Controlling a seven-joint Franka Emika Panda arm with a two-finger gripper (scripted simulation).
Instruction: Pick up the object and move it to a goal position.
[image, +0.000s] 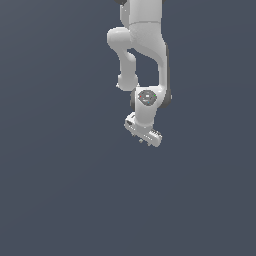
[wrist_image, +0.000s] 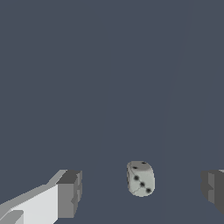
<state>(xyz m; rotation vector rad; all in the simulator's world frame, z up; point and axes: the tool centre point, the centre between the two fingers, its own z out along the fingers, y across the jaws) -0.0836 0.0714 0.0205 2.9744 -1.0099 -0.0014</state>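
1 pale-grey die (wrist_image: 140, 178) between 2 spread fingers (wrist_image: 70, 192), untouched; 1 white arm (image: 145, 45)

Quick count: one white robot arm (image: 142, 55) and one gripper (image: 144, 136) on its end. The wrist view shows two grey fingertips (wrist_image: 70, 194), one on each side. There's one small object (wrist_image: 140, 178), a pale-grey rounded die. On it I count five dark pips, though other faces are hidden.

arm (image: 142, 45): glossy white, rounded links | wrist disc grey, red-green marks | finger pads (wrist_image: 70, 192) grey
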